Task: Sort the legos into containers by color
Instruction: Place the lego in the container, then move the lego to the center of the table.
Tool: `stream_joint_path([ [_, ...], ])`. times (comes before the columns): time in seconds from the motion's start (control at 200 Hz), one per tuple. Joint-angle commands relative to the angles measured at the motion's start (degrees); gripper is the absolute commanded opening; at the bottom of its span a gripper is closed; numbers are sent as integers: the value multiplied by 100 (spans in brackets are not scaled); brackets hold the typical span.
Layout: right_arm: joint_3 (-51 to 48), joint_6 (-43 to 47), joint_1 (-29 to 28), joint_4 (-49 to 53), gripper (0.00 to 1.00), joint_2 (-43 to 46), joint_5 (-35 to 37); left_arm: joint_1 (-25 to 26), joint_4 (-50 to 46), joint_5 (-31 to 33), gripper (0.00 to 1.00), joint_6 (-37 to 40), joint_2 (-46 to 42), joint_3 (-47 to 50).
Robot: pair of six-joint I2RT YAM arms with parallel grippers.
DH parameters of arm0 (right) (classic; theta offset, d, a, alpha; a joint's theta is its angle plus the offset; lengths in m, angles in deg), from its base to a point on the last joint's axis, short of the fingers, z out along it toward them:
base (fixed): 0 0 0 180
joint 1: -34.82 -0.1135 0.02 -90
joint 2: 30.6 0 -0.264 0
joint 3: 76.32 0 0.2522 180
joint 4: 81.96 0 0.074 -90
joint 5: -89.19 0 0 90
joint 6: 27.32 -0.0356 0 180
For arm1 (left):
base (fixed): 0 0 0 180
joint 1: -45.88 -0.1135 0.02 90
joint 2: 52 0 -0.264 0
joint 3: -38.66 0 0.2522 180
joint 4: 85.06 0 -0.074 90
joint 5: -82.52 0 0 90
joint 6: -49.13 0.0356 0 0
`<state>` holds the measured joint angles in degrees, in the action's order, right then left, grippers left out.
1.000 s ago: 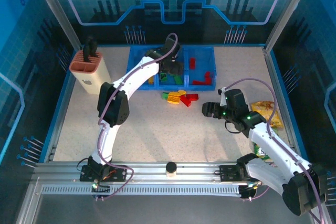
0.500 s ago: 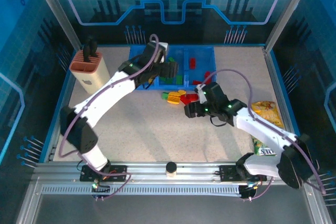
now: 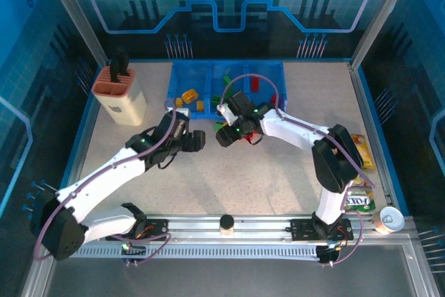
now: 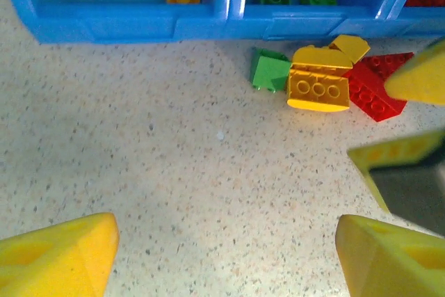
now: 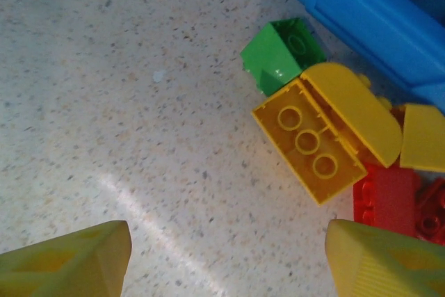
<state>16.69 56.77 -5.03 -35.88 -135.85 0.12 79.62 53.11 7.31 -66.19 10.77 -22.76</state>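
Note:
The containers are a blue tray (image 3: 182, 67) of three bins: yellow legos (image 3: 188, 95) left, green legos (image 3: 227, 97) middle, red legos (image 3: 254, 83) right. In front of it lies a loose pile on the table: a yellow brick (image 5: 314, 145) on its side, a green brick (image 5: 281, 52), a red brick (image 5: 395, 199) and a small yellow piece (image 5: 424, 147). My right gripper (image 5: 229, 259) hovers open just beside the pile, nothing between its fingers. My left gripper (image 4: 222, 262) is open over bare table, left of the pile (image 4: 318, 87).
A beige holder with a terracotta top (image 3: 118, 92) stands at the back left. Snack packets (image 3: 363, 151) and a can (image 3: 389, 219) lie along the right edge. A black knob (image 3: 226, 223) sits on the front rail. Both grippers are close together (image 3: 208, 138).
The left arm has pulled back from the tray to above the table in front of it. The right arm has swung left to the loose pile.

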Motion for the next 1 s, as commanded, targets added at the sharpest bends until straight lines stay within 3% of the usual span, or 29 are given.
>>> stream_joint_path([
  [0.0, 506, 449, -66, 593, 74, -435, 282, 71, -64, 46, 82, -399, -632, 406],
  [0.235, 1190, 596, -102, 892, 73, -1142, 478, 106, -402, 68, 81, -639, -1464, 921],
  [0.595, 1649, 653, -150, 1103, 72, -1794, 627, 116, -584, 100, 81, -702, -1766, 1076],
  [0.996, 769, 423, -524, 815, 70, -933, 314, 119, -585, 102, 80, -650, -1829, 1076],
])
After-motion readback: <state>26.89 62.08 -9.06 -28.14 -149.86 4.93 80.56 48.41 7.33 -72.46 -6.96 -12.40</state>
